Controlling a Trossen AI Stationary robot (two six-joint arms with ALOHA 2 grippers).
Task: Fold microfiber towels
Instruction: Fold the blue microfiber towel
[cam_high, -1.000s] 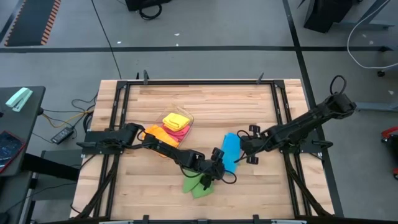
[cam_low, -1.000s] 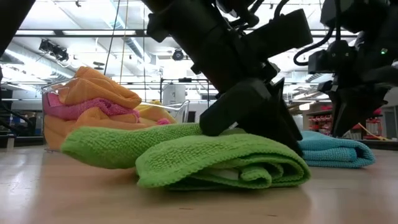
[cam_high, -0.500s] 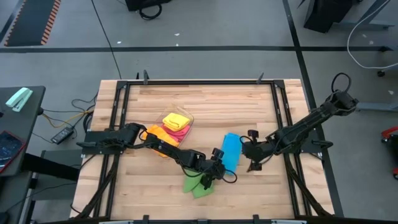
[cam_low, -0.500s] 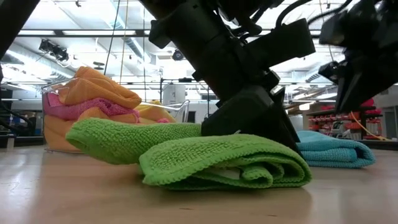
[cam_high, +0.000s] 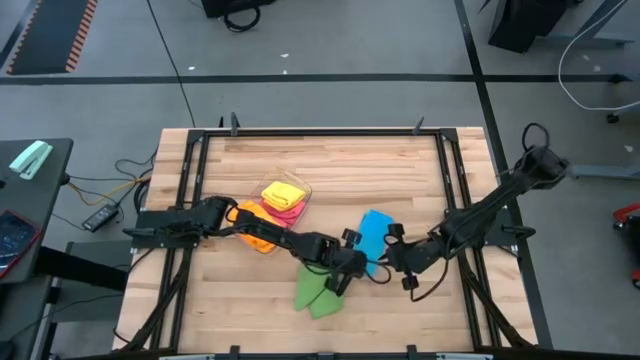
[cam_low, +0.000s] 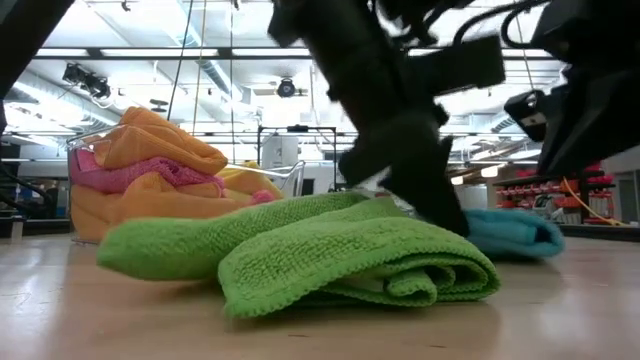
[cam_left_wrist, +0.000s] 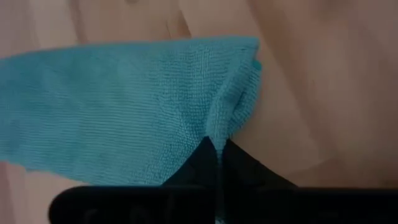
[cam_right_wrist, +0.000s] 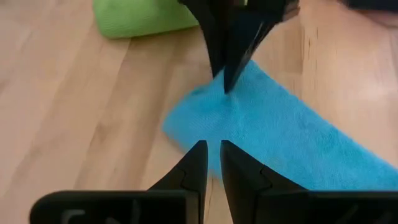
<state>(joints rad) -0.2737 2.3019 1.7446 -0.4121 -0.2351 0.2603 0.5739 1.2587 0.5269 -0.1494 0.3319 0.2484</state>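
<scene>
The pale wooden plank table (cam_high: 330, 170) carries a folded green microfiber towel (cam_high: 315, 297), a blue microfiber towel (cam_high: 373, 236) and a clear plastic tub (cam_high: 301, 190).

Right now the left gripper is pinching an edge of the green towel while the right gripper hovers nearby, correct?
Not quite: the left gripper is pinching an edge of the blue towel, not the green one, as the left wrist view shows. The right gripper does hover nearby.

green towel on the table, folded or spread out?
Folded. In the low view the green towel lies doubled over, its layers curled at the end; from above it is a small bunched shape, not a flat square.
</scene>
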